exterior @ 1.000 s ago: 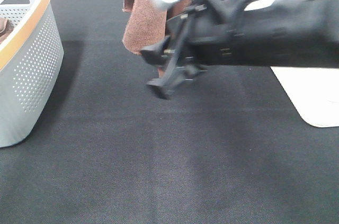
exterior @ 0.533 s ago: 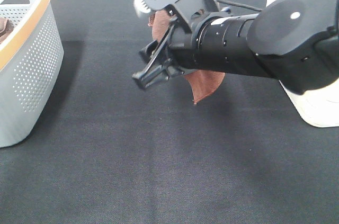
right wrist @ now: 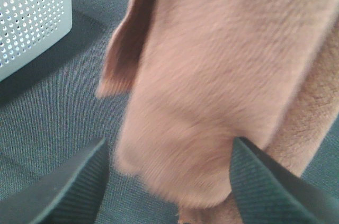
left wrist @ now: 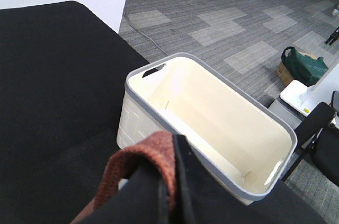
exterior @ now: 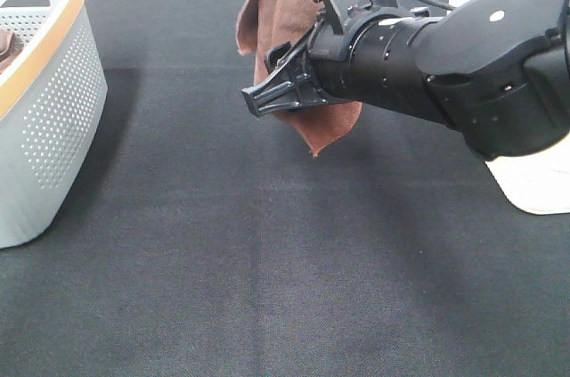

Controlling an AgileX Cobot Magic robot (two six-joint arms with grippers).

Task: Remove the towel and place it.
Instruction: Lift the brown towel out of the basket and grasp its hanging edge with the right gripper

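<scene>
The reddish-brown towel (exterior: 267,25) hangs in the air over the far middle of the black table, its lowest corner just above the cloth. In the left wrist view the towel (left wrist: 139,163) is folded over the tip of my left gripper (left wrist: 172,184), which is shut on it; that gripper is above the top edge of the exterior view. My right gripper (exterior: 270,81) reaches in from the right at the towel's mid height. Its black fingers (right wrist: 71,184) stand wide apart, open, with the towel (right wrist: 212,75) hanging between and just beyond them.
A grey perforated basket (exterior: 53,101) with an orange rim stands at the left edge, something brown inside. A cream bin (left wrist: 159,123) with a grey rim sits at the table's right side, seen also as a white bin (exterior: 534,181). Beyond it is tiled floor.
My right gripper has sunk slightly and closed in on the hanging towel, its jaws a little wider. The towel has swung and shifted slightly.
</scene>
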